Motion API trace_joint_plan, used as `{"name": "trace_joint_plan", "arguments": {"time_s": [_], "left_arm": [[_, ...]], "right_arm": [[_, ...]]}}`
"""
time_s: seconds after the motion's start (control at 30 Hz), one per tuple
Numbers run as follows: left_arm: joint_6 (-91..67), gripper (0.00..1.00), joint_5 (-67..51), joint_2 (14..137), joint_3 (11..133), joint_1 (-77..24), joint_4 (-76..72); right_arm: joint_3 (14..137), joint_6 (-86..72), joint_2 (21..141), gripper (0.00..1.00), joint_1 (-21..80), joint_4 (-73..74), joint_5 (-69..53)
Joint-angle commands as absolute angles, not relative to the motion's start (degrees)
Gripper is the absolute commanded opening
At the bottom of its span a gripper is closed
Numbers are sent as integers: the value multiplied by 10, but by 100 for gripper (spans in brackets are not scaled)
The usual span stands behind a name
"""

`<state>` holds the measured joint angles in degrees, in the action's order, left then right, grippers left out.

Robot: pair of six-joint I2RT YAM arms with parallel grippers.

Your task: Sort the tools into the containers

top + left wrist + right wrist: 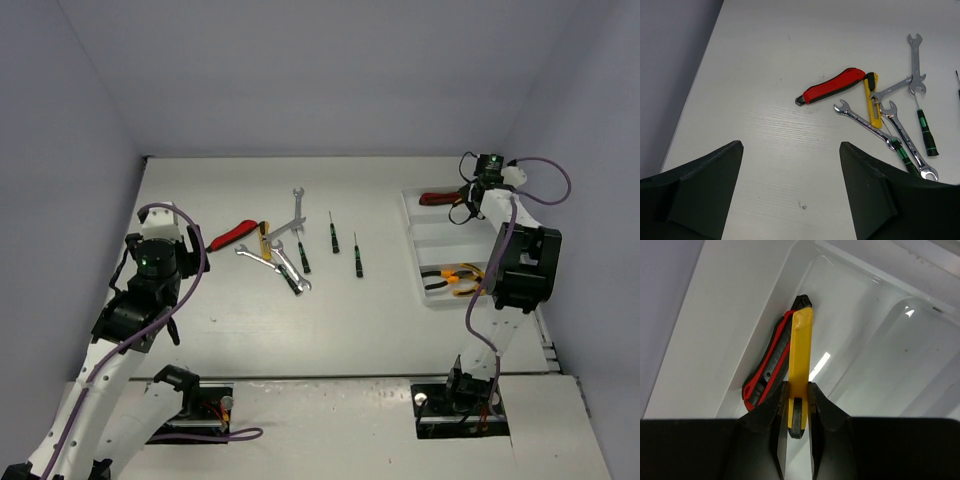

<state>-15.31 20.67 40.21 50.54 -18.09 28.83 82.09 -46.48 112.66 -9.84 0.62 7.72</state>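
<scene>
My right gripper (pixel 797 390) is shut on a yellow cutter (pixel 801 355) at its black-capped end. The cutter points into the far compartment of the white tray (pixel 865 315), right beside a red-handled cutter (pixel 767 370) lying there. From above, that gripper (pixel 465 207) hangs over the tray (pixel 440 240). My left gripper (pixel 790 147) is open over bare table with nothing between its fingers. Ahead of it lie a red cutter (pixel 832 86), a yellow cutter (pixel 872 97), several silver wrenches (pixel 862 120) and black-and-green screwdrivers (pixel 925 127).
Orange-handled pliers (pixel 455 278) lie in the tray's nearest compartment. Two more screwdrivers (pixel 334 232) lie between the tool pile and the tray. Grey walls close in the table at the left, back and right.
</scene>
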Motion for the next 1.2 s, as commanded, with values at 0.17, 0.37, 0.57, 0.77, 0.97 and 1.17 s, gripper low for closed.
{"name": "trace_joint_plan", "arguments": {"time_s": [0.17, 0.37, 0.57, 0.77, 0.97, 1.17], "left_arm": [[-168, 75, 177, 417, 521, -158, 251], [-170, 75, 174, 419, 520, -157, 251], [-171, 75, 176, 422, 520, -157, 252], [-170, 75, 177, 421, 520, -157, 253], [-170, 75, 178, 422, 520, -157, 253], [-170, 75, 178, 421, 520, -157, 253]], "right_arm": [[858, -544, 1167, 0, -105, -47, 101], [849, -565, 1175, 6, -109, -55, 105], [846, -567, 1176, 19, -111, -58, 105], [845, -571, 1183, 25, -119, -59, 90], [847, -565, 1182, 32, -123, -61, 81], [864, -484, 1147, 31, -102, -62, 60]]}}
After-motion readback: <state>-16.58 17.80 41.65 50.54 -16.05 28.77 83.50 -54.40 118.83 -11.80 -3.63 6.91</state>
